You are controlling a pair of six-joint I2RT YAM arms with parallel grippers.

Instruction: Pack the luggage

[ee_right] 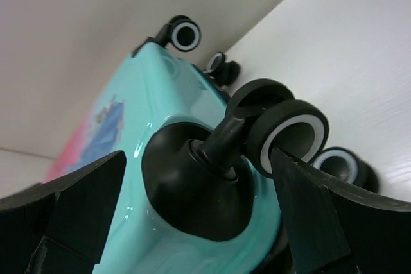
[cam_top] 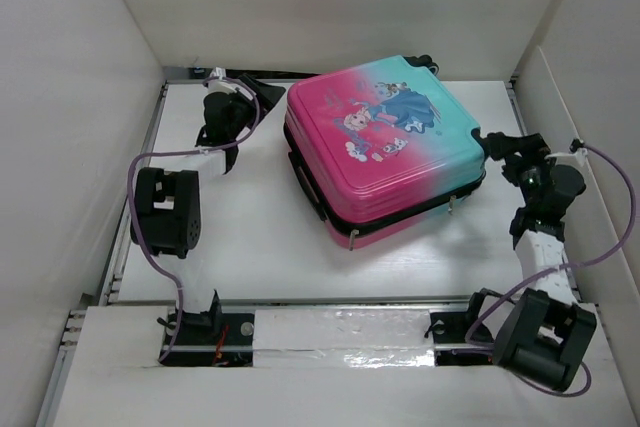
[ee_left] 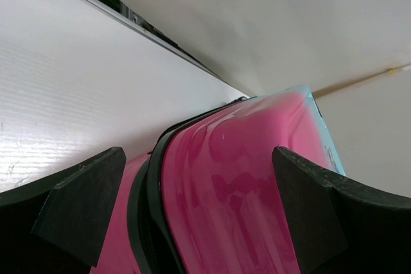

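Between left hand (cam_top: 263, 95) and right hand (cam_top: 489, 143) lies the closed luggage (cam_top: 385, 147).

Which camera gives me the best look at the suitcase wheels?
Right wrist: the wheels fill the frame close up, black with white rings, at the teal end of the luggage. Top external shows only a dark wheel peeking out at the far corner. Left wrist shows none, just the pink shell and zipper.
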